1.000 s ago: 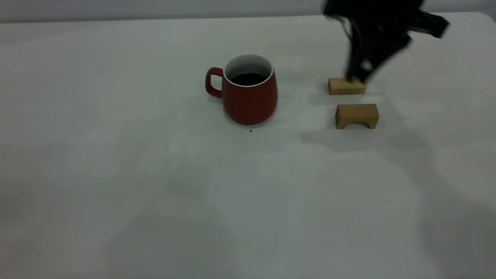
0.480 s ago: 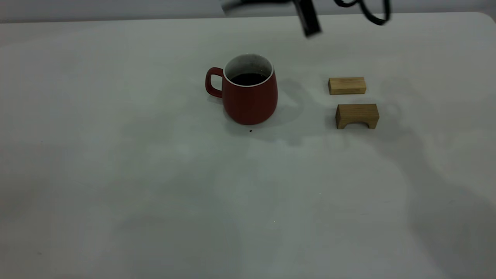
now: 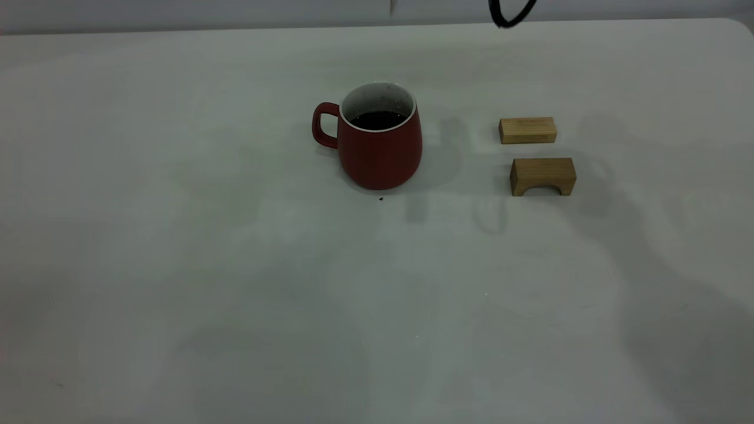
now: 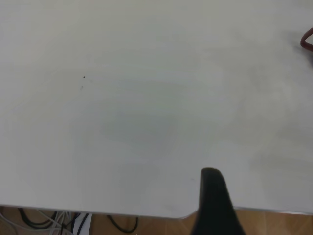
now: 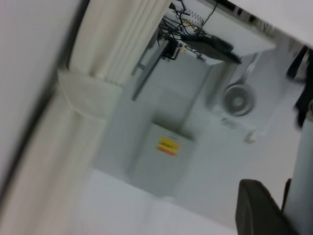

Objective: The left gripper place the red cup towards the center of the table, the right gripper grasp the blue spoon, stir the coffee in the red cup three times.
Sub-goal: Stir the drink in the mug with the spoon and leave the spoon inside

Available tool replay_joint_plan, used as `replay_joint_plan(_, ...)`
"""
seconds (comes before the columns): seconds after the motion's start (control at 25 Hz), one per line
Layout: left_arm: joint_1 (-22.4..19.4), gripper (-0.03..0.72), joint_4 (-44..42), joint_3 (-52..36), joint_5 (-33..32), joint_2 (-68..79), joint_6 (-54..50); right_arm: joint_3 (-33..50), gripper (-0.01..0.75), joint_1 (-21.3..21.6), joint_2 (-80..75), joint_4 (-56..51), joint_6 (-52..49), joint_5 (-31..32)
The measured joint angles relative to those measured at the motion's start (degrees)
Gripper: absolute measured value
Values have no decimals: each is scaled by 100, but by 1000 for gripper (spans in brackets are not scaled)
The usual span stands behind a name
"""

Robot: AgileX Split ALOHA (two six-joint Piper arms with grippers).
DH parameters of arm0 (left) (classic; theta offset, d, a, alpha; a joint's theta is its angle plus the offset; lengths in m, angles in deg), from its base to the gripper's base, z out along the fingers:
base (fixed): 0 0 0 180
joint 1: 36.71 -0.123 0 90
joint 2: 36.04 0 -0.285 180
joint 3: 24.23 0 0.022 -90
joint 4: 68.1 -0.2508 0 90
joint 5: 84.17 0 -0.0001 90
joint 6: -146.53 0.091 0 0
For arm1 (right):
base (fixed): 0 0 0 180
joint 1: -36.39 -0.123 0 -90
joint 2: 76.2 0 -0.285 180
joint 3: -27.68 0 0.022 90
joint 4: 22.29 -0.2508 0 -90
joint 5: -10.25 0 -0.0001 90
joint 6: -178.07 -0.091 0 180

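Note:
The red cup (image 3: pixel 377 144) stands upright near the middle of the table (image 3: pixel 177 265), handle to the left, with dark coffee (image 3: pixel 377 119) inside. Its edge shows as a red sliver (image 4: pixel 308 40) in the left wrist view. My left gripper (image 4: pixel 244 215) hangs over the table's near edge far from the cup, open, with one dark finger (image 4: pixel 212 200) showing. My right gripper (image 5: pixel 288 210) is raised above the exterior view's top, where only its black cable (image 3: pixel 511 15) shows. A pale blue-grey strip, the blue spoon (image 5: pixel 304 196), lies against its dark finger (image 5: pixel 259 208).
Two tan wooden blocks sit right of the cup: a flat one (image 3: pixel 527 130) farther back and an arched one (image 3: pixel 542 175) nearer. A tiny dark speck (image 3: pixel 380 199) lies just in front of the cup. The right wrist view looks out at a curtain (image 5: pixel 98 98) and room fittings.
My right arm has lifted from the far block, swung left and risen out of the top of the exterior view. The cup and both blocks have not moved.

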Motion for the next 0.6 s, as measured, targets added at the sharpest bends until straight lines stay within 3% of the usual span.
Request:
replay_joint_plan(0.24, 0, 558, 0, 0, 0, 0, 0, -191, 124, -52, -248, -13, -1714, 11)
replay_joint_plan(0.44, 0, 558, 0, 0, 0, 0, 0, -935, 124, -64, -1032, -18, -2085, 223)
replay_joint_plan(0.6, 0, 558, 0, 0, 0, 0, 0, -1061, 124, -54, -1399, -25, -2173, 223)
